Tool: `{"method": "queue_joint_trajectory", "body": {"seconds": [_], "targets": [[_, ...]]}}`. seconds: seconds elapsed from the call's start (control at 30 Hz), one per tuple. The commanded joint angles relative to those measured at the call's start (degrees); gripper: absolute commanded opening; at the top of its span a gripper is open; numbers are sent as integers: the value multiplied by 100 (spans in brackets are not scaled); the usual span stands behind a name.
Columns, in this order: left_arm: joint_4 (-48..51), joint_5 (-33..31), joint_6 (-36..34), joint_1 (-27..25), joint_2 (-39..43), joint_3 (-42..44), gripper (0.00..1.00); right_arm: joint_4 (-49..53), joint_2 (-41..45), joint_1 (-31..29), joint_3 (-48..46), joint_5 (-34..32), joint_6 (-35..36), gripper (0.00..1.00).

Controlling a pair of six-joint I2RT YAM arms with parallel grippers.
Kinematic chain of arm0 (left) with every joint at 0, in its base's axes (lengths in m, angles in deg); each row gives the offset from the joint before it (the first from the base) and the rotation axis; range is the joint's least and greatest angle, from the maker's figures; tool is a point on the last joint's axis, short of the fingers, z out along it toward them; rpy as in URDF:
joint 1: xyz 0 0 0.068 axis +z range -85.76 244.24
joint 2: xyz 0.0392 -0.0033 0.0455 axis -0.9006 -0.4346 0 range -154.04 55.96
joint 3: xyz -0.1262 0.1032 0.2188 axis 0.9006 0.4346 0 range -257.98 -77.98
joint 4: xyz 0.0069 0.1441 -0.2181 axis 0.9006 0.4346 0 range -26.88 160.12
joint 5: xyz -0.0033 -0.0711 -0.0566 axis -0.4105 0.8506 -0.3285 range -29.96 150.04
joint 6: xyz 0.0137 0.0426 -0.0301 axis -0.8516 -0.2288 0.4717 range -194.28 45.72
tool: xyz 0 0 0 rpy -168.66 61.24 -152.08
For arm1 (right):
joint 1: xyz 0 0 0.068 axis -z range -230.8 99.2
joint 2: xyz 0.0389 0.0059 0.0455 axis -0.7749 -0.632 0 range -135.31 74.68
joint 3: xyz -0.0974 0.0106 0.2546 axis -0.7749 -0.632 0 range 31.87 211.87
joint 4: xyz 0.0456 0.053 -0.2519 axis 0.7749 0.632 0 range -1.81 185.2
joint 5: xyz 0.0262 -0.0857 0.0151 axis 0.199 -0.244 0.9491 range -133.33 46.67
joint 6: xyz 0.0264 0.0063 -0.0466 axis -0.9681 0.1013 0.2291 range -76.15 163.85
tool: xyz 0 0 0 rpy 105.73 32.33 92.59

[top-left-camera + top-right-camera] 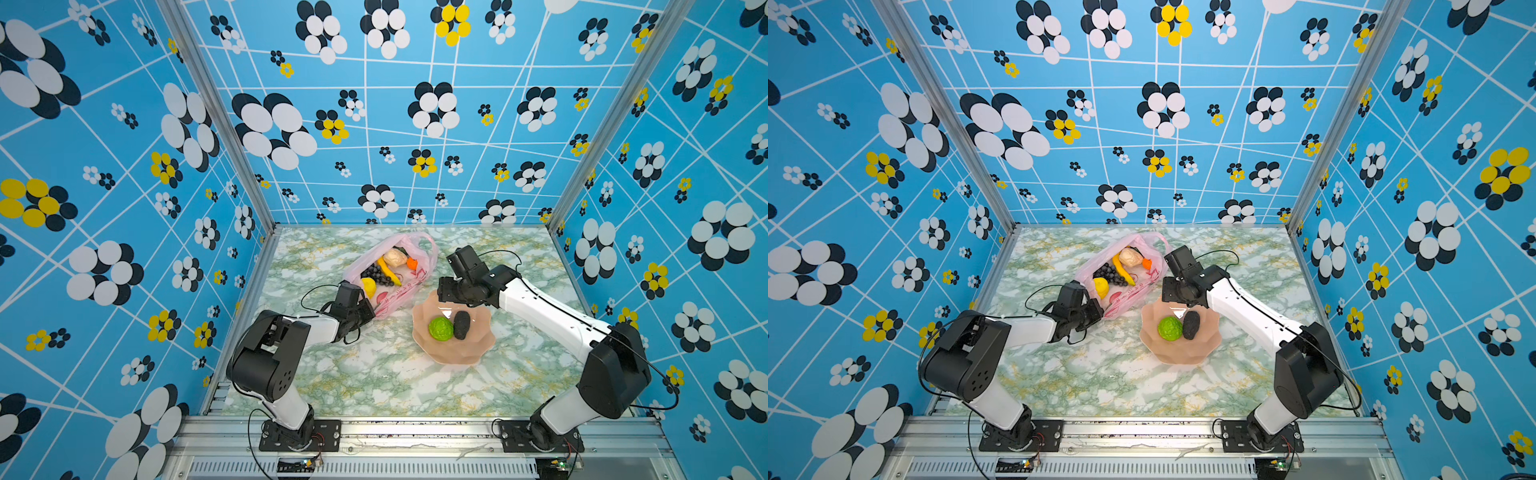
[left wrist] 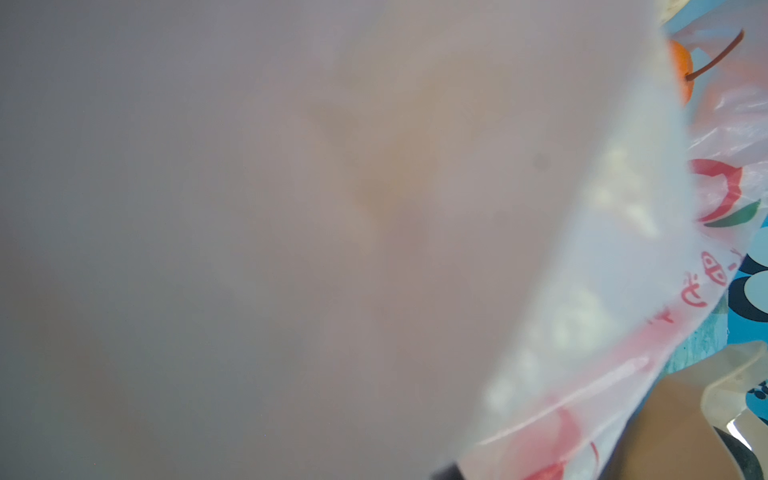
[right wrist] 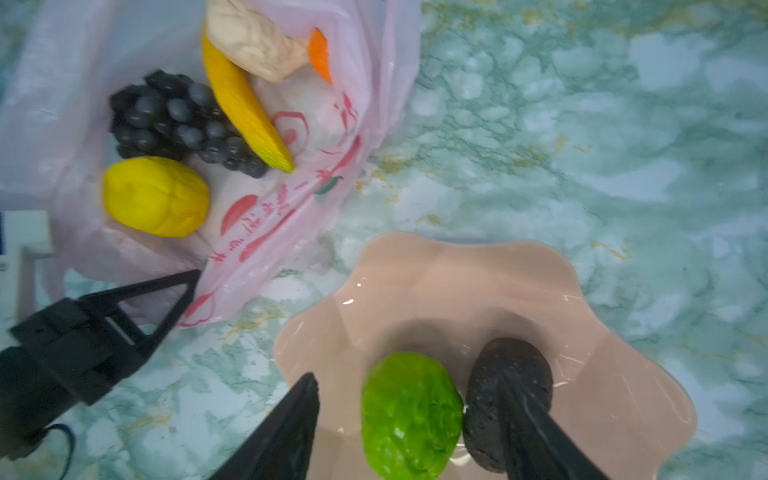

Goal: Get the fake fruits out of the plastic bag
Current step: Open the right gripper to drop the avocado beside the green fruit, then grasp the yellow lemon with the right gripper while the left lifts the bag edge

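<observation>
— Where is the plastic bag (image 1: pixel 395 299) to be found?
— It is seen lying on the marbled table (image 1: pixel 374 382), toward twelve o'clock from the table's middle in both top views, with its mouth spread wide.

— What is counted inside it?
— Six pieces. A yellow fruit (image 1: pixel 368 286) is placed at the bag's seven o'clock end, with a black grape bunch (image 1: pixel 376 274) beside it and a banana (image 1: pixel 388 270) laid against the grapes. A beige fruit (image 1: pixel 395 257), a dark green piece behind it and a small orange fruit (image 1: pixel 412 263) are lodged toward one o'clock.

— And outside the bag?
— A green fruit (image 1: pixel 441 328) and a dark fruit (image 1: pixel 461 325) are found touching in the pink wavy dish (image 1: pixel 469 353), at about four o'clock of the bag. The green one is set at nine o'clock of the dark one.

— How is the left gripper (image 1: pixel 371 312) described?
— It is clamped on the bag's edge at seven o'clock. Its wrist view is almost wholly filled by blurred film.

— And the right gripper (image 3: pixel 407 376)?
— Its jaws are spread apart and nothing is held. It is hung over the dish's twelve o'clock rim. In its wrist view the green fruit is framed between the fingers, and the dark fruit is partly covered by one of them.
</observation>
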Motion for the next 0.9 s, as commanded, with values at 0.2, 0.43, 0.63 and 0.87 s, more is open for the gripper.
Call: {"method": "queue_joint_trajectory", "body": {"seconds": [0.2, 0.43, 0.63, 0.87], "targets": [[117, 163, 211, 119, 486, 506, 25, -767, -1381, -559, 1418, 696, -62, 70], [1044, -302, -115, 87, 1604, 506, 63, -1217, -2056, -697, 1952, 1005, -182, 71], [2117, -1217, -536, 157, 2541, 175, 81, -1538, -2494, -745, 2100, 1224, -274, 72], [2236, -1039, -760, 358, 2004, -552, 86, -1666, -2926, -745, 2331, 1243, -332, 73]]}}
